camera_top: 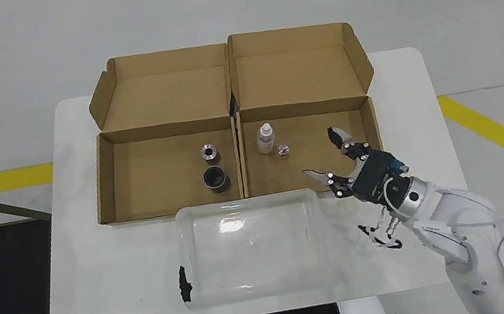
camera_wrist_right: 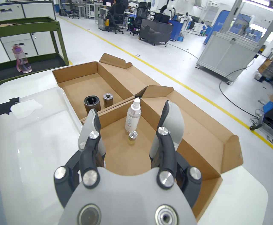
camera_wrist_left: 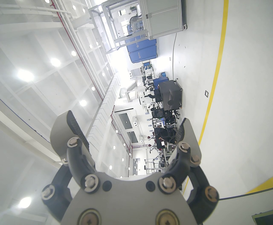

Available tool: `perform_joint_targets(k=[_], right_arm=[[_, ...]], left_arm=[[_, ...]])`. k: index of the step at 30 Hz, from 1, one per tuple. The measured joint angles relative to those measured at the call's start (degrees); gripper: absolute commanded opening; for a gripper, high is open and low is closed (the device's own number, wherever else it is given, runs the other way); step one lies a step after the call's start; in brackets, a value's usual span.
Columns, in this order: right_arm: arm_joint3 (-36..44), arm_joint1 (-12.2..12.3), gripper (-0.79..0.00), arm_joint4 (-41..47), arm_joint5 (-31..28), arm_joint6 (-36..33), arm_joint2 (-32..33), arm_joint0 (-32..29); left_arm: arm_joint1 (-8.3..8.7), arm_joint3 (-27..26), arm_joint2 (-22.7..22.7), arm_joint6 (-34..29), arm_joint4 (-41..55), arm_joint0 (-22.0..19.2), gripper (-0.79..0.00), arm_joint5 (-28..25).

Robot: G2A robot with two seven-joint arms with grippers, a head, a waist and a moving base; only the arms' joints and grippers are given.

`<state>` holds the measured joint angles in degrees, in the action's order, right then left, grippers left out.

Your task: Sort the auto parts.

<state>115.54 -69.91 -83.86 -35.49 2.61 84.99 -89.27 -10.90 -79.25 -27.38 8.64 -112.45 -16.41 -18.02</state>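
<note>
Closest to the lens, the right gripper (camera_wrist_right: 130, 109) hangs over the near part of the right cardboard box (camera_wrist_right: 128, 157), its jaws spread wide with nothing between them. Just ahead of it, on that box's floor, a white spray bottle (camera_wrist_right: 132, 118) stands upright. A small metal-capped part (camera_wrist_right: 132, 138) sits just beside the bottle, on the side nearer the gripper. Neither touches the jaws.

The left cardboard box (camera_wrist_right: 74, 85) sits side by side with the right one, their side walls together. Inside it a dark hollow sleeve (camera_wrist_right: 92, 103) stands on end toward the shared wall, with a smaller grey metal cylinder (camera_wrist_right: 108, 99) just beside it, farther from the robot. Both boxes are open, their lids folded back on the far side.

A clear plastic tray (camera_top: 259, 252) lies on the white counter (camera_top: 93, 236) on the robot's side of the boxes, its far rim close against their near walls. A small black piece (camera_top: 185, 283) rests at the tray's left rim.

The left gripper (camera_wrist_left: 127, 119) points up toward the hall's ceiling and far wall, jaws released and bare.

Beyond the counter a green cart (camera_wrist_right: 57, 27) carries a pink drinking bottle (camera_wrist_right: 21, 59), and a yellow line (camera_wrist_right: 192, 90) runs across the floor.
</note>
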Motion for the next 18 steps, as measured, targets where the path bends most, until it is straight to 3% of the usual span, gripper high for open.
perform_joint_targets(k=[8, 16, 18], right_arm=[[-0.3, 0.7, -0.243, -1.1, 3.5, 6.7, 7.3, -7.5], [0.9, 1.0, -0.148, 1.1, 7.3, 9.5, 14.1, -14.0], [0.9, 1.1, -0.163, 1.9, 8.0, 9.7, 15.2, -15.0]], left_arm=[[0.00, 0.0, 0.0, 0.0, 0.0, 0.0, 0.000, 0.0], [0.00, 0.0, 0.0, 0.0, 0.0, 0.0, 0.000, 0.0], [0.00, 0.0, 0.0, 0.0, 0.0, 0.0, 0.000, 0.0]])
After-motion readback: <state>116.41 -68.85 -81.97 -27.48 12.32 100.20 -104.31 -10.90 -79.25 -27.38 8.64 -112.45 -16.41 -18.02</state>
